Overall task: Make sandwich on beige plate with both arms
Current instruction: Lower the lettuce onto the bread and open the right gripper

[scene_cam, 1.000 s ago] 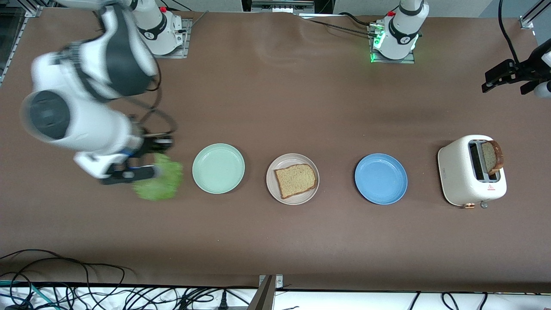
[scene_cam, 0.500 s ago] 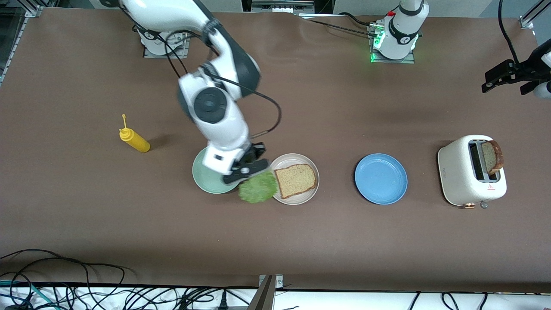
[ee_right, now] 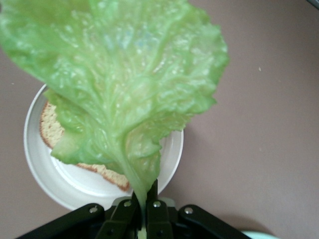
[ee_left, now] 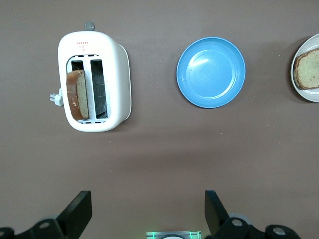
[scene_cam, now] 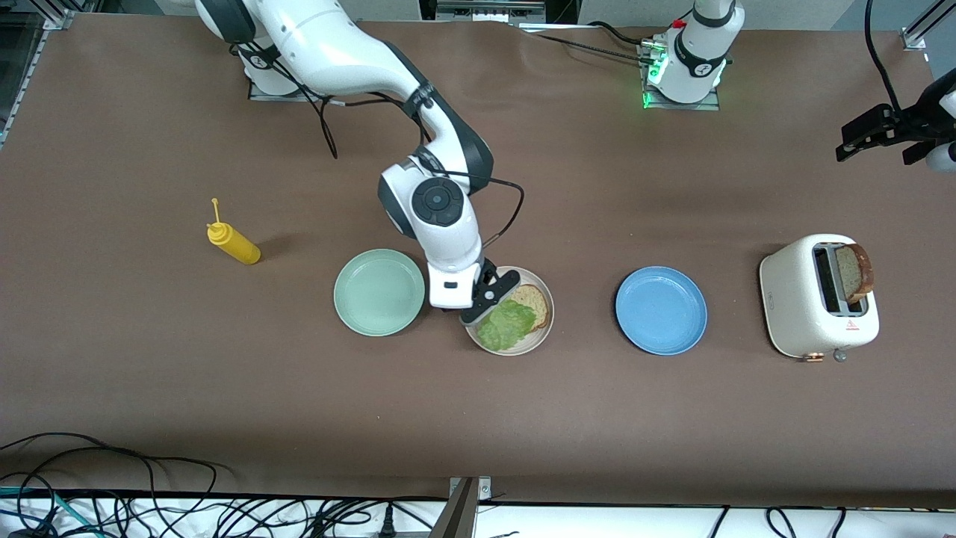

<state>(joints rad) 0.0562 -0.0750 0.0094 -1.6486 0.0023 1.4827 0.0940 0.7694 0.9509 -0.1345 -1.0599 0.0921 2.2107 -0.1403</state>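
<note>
Since half second ago, right end effector [scene_cam: 489,297] swung from mint green round plate [scene_cam: 379,292] to over round speckled beige plate [scene_cam: 541,329], pinching ruffled green lettuce leaf [scene_cam: 506,326] above square brown wholemeal bread slice [scene_cam: 534,302]. Lettuce step underway. Next you lower, let go. Left end effector [ee_left: 148,211] waits spread apart near white toaster [scene_cam: 799,299].

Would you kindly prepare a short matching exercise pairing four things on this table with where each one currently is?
Things:
1. lettuce leaf
2. bread slice
3. toast
4. mustard bottle

Places:
A. standing in the toaster
B. on the table toward the right arm's end, beside the mint green plate
C. held in the right gripper over the beige plate
D. lying on the beige plate, partly under the leaf

Pairs: 1-C, 2-D, 3-A, 4-B
</note>
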